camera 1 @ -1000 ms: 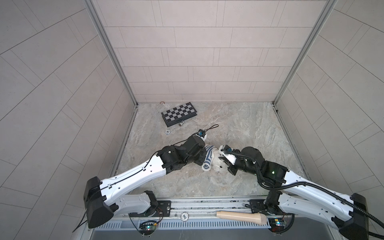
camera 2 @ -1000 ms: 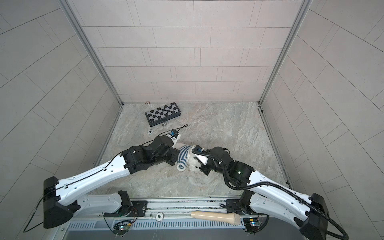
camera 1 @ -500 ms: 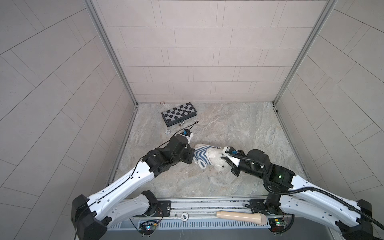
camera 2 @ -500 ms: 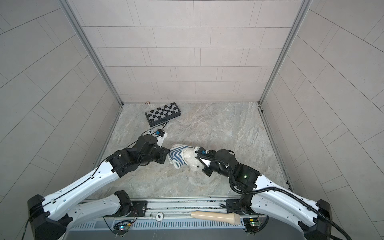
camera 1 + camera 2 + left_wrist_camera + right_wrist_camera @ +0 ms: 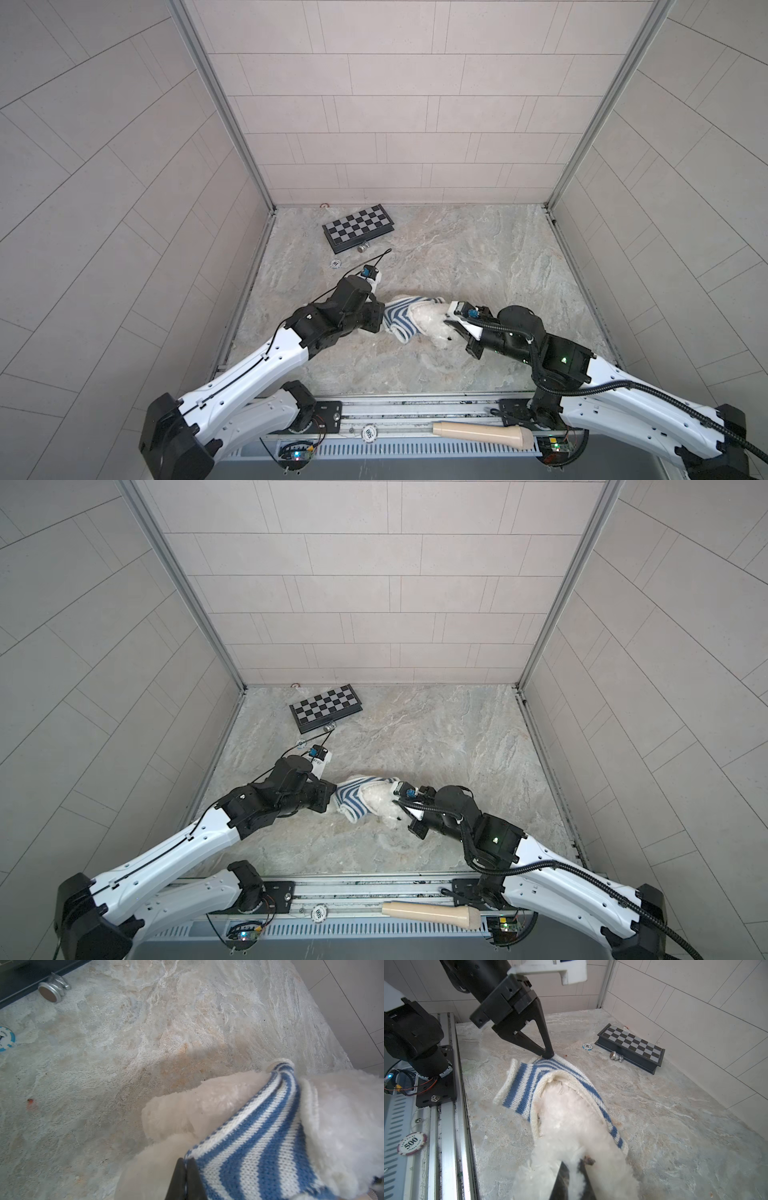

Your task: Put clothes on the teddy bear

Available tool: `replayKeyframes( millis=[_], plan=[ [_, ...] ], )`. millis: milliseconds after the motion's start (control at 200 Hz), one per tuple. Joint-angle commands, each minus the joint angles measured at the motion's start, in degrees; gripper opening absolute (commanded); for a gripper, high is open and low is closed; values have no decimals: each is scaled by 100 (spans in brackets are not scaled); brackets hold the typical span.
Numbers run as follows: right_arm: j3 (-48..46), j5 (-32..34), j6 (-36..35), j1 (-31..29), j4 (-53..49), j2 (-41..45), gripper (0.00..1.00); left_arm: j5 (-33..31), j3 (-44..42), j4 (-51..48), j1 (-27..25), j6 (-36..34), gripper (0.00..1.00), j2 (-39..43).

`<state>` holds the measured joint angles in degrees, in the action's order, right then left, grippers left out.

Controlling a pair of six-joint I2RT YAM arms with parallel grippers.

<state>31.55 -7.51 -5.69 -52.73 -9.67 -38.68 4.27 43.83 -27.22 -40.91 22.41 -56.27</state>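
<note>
Nearest, the right gripper [image 5: 572, 1175] is clenched on the teddy bear [image 5: 571, 1122], which lies mid-table [image 5: 478, 257]. The left gripper [image 5: 548, 1054] pinches its partly pulled-on striped shirt [image 5: 521, 1084]. Beyond sits a chessboard [image 5: 358, 227].

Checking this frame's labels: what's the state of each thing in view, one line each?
teddy bear: lying on the table, body partly inside the striped shirt.
striped shirt: around the teddy bear, stretched toward the left gripper.
left gripper: shut on the striped shirt's edge.
right gripper: shut on the teddy bear's fur.
chessboard: folded shut, lying flat.
chess piece: tipped on its side by the chessboard.
poker chip: flat on the table.
</note>
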Motion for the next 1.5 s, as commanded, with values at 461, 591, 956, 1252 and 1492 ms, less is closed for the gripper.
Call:
replayKeyframes(
  millis=[461, 591, 956, 1252, 1492],
  plan=[
    [36, -85, -241, -63, 631, 32, 0, 273, -199, 543, -130, -116, 0, -123],
    [122, 16, -403, -62, 607, -213, 0, 310, -189, 416, -189, 9, 10, 43],
    [297, 52, -1874, -45, 1887, -1402, 0, 45, -135, -143, 112, 111, 45, 562],
    [-98, -282, -2596, -148, 2131, -1791, 0, -14, 79, -312, 276, -104, 50, 407],
    [-484, -278, -2638, -298, 1702, -1676, 0, 602, 131, 306, 267, -61, 45, -362]
  ],
)
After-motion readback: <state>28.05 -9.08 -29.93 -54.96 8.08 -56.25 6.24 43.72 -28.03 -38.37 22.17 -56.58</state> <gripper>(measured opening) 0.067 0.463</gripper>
